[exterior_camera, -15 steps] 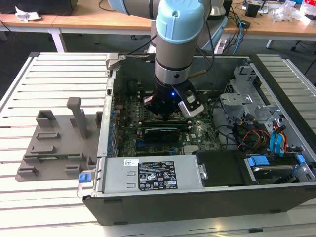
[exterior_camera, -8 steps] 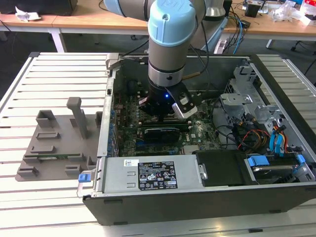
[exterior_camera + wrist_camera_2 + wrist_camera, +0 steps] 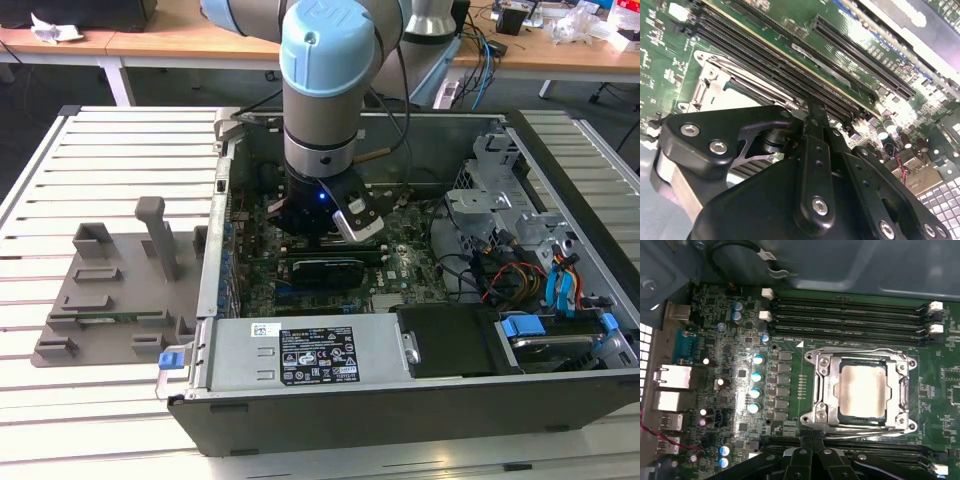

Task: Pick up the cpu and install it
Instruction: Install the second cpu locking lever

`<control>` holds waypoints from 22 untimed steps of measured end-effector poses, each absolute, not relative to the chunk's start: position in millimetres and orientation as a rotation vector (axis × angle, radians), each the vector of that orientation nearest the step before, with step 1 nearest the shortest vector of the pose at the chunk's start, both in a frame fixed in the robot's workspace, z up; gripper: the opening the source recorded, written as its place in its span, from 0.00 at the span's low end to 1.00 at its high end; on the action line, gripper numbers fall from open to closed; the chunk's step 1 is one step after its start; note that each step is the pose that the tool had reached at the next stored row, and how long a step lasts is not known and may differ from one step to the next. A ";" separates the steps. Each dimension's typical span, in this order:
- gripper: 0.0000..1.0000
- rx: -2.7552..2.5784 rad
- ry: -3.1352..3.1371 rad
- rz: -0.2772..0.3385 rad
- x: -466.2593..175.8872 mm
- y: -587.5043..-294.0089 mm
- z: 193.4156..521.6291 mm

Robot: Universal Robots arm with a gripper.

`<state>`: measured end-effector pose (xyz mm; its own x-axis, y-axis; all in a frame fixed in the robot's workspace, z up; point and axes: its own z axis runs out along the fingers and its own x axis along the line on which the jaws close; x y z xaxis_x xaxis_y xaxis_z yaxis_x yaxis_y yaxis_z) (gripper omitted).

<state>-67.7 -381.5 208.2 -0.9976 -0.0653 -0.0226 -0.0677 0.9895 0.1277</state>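
Observation:
The cpu (image 3: 862,390), a flat square chip with a silver-grey top, lies inside the metal-rimmed socket frame (image 3: 821,390) on the green motherboard (image 3: 790,340). My gripper (image 3: 812,439) hovers just beside the socket's edge, over the memory slots, with its black fingers (image 3: 816,120) pressed together and nothing between them. In the exterior view the arm's wrist (image 3: 320,190) reaches down into the middle of the open computer case (image 3: 400,410), hiding the socket beneath it.
Rows of memory slots (image 3: 850,315) flank the socket. A long black graphics card (image 3: 325,268) lies in front of the wrist. The power supply (image 3: 310,352) runs along the case's near wall, with drive cages and cables (image 3: 520,260) on the exterior view's right. A grey fixture (image 3: 110,290) sits outside on the left.

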 end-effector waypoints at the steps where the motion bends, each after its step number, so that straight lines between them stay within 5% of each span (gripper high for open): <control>1: 0.11 -0.104 3.115 0.202 -68.7 -381.3 208.1; 14: 0.11 -0.104 3.111 0.242 -71.6 -372.4 199.1; 22: 0.11 -0.105 3.112 0.196 -56.3 -371.2 211.6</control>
